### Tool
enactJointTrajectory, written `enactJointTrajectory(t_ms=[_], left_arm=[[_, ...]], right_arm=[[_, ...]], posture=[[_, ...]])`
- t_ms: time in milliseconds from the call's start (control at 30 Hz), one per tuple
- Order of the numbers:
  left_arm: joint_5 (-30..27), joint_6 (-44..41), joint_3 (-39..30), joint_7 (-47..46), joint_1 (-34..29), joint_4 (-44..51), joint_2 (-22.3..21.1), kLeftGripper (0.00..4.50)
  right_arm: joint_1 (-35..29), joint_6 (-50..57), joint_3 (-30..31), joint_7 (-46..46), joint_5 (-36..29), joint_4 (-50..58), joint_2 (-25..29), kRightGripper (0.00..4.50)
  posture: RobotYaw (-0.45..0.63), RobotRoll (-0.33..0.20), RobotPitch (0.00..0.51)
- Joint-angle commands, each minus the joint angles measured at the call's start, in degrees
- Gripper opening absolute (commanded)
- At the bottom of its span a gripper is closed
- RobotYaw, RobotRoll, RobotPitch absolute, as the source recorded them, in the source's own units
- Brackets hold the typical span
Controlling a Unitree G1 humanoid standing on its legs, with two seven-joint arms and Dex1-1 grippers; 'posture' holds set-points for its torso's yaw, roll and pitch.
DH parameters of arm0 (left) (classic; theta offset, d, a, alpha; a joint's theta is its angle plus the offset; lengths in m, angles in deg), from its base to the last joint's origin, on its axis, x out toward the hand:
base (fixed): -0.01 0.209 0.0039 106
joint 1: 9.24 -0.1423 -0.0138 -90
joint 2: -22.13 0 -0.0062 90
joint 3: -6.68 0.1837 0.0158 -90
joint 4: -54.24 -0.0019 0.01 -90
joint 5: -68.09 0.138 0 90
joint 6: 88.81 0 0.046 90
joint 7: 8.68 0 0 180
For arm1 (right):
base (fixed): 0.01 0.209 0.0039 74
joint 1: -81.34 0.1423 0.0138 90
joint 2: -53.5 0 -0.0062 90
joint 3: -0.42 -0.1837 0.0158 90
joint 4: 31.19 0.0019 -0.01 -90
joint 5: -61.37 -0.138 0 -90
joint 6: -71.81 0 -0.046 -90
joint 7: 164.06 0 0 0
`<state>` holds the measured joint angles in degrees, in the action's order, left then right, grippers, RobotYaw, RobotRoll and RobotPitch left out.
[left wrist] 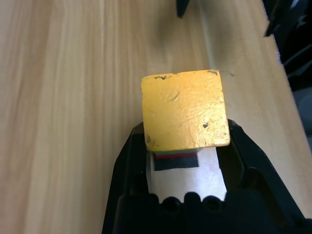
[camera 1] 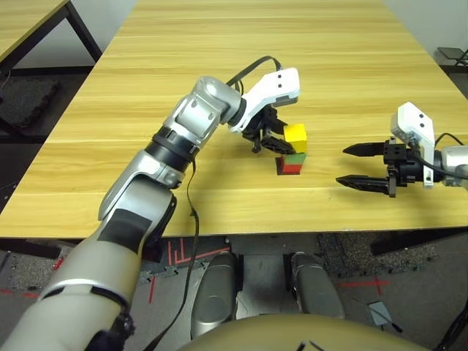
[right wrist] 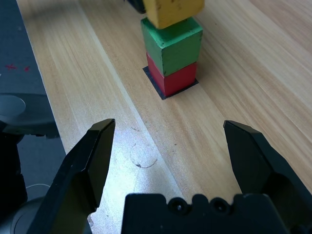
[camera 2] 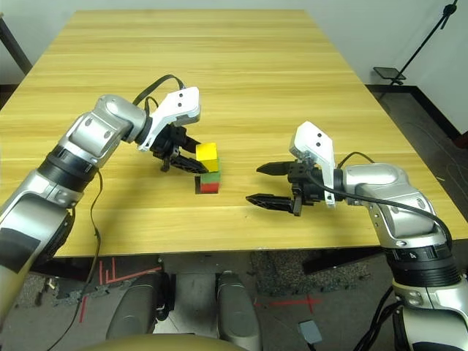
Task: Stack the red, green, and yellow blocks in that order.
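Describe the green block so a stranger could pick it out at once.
On the wooden table, between the two arms, stands a small tower of two cubes on a black patch. The green block is its upper cube, above the red block and under the yellow block.

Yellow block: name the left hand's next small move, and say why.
Probably lower the left hand a little and release. The yellow block is still held just above the green block, which rests on the red block, though slightly askew. The right hand waits open nearby.

The big wooden worktop point(camera 2: 219, 58) stood on a dark floor point(camera 1: 29, 102) with red tape marks point(camera 1: 175, 256), beside a white wall point(camera 2: 380, 29).
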<state>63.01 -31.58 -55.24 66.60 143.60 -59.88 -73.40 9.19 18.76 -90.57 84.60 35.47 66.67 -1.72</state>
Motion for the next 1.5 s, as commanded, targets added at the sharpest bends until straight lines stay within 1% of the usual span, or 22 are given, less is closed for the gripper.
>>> enactJointTrajectory(t_ms=[33,267,767,1133,1200,1233,1300,1367,1433,1500], left_arm=[[1.05,-0.28,0.45,0.70,1.14,-0.03,0.58,2.05],[1.24,-2.65,0.57,0.69,0.35,2.48,0.67,2.05],[3.10,-1.55,0.33,-0.20,0.58,-0.15,2.63,2.05],[3.68,-1.17,0.45,-0.20,0.30,-0.41,3.13,2.05],[3.99,-0.73,0.50,-0.32,0.21,-0.60,3.11,2.78],[4.02,-0.76,0.36,-0.46,0.10,-0.57,3.18,3.03],[4.11,-0.83,0.33,-0.31,-0.13,-0.18,2.90,3.68],[3.75,-1.62,-0.17,-0.38,-0.45,1.08,2.47,4.45],[2.52,-3.39,-1.83,-0.97,-0.79,3.89,1.97,4.49],[-1.59,-10.28,-7.41,-3.06,-1.64,11.05,1.01,4.49]], right_arm=[[-0.46,0.40,-0.77,-0.45,-0.57,0.63,0.73,4.50],[0.41,0.17,-0.18,-0.56,-0.33,-0.26,0.62,4.50],[-0.38,0.81,-0.26,-1.87,-0.93,0.74,0.17,4.50],[-1.24,1.18,-0.82,-2.52,-1.28,1.48,0.20,4.50],[-1.19,1.24,-0.81,-2.66,-1.29,1.44,0.12,4.50],[-1.19,1.25,-0.80,-2.69,-1.31,1.42,0.10,4.50],[-1.16,1.24,-0.76,-2.70,-1.32,1.33,0.14,4.50],[-1.08,1.06,-0.76,-2.49,-1.29,1.10,0.26,4.50],[-1.16,1.00,-1.05,-2.09,-1.44,1.00,0.63,4.50],[-1.69,2.04,-2.74,-1.35,-2.68,1.05,1.66,4.50]], posture=[[-0.01,-0.016,0.083],[-0.01,-0.013,0.083],[-0.02,-0.005,0.088],[-0.03,-0.001,0.091],[-0.03,-0.001,0.090],[-0.02,-0.002,0.089],[-0.02,-0.004,0.087],[-0.01,-0.009,0.083],[0.00,-0.014,0.079],[0.00,-0.019,0.076]])
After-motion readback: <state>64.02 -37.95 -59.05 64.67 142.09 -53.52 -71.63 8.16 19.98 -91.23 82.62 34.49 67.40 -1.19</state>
